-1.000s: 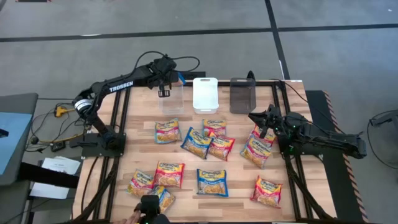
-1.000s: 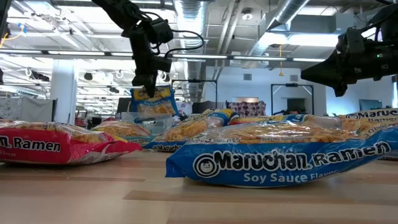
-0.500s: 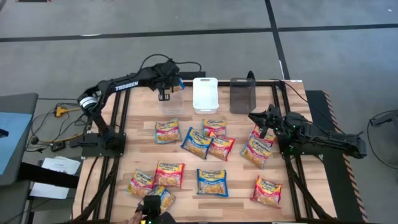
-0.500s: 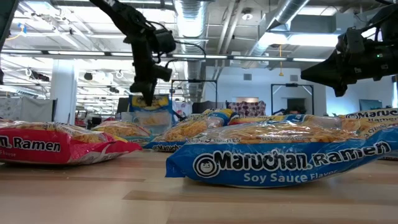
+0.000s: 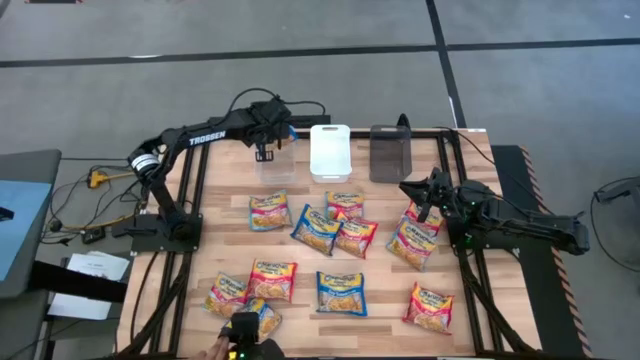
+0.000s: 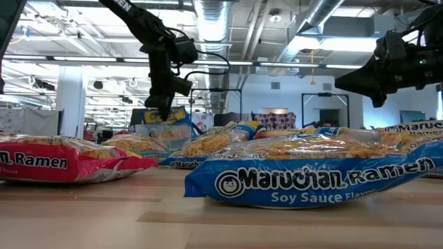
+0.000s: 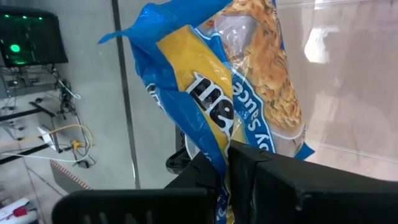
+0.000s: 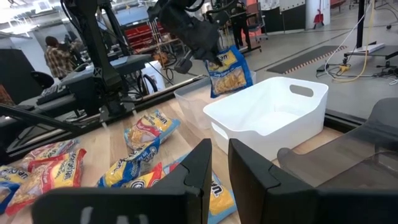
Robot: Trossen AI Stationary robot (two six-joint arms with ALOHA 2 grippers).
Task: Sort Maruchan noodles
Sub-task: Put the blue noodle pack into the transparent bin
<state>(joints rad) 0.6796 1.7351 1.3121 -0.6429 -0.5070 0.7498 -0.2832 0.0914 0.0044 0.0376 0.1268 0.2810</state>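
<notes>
Currently the left gripper (image 5: 264,152) hangs over the clear bin (image 5: 277,163), its fingers pinched on one edge of a blue-and-yellow packet (image 7: 230,87) that dangles below them, lower end already at the bin's mouth. The clear bin is the landmark: the white bin (image 5: 330,152) stands just beside it, the dark bin (image 5: 391,152) beyond that, and the remaining packets (image 5: 342,292) lie scattered on the table (image 5: 385,300) in front of it.

To place well, keep the pinch firm until the packet's lower edge is inside the bin walls. Centre it over the opening so that no corner catches the rim. Release only then, and lift straight up.

The right gripper (image 5: 425,192) waits well apart from the clear bin, past the dark bin, above a pink-and-yellow packet (image 5: 412,242); its fingers are spread a little and empty.
</notes>
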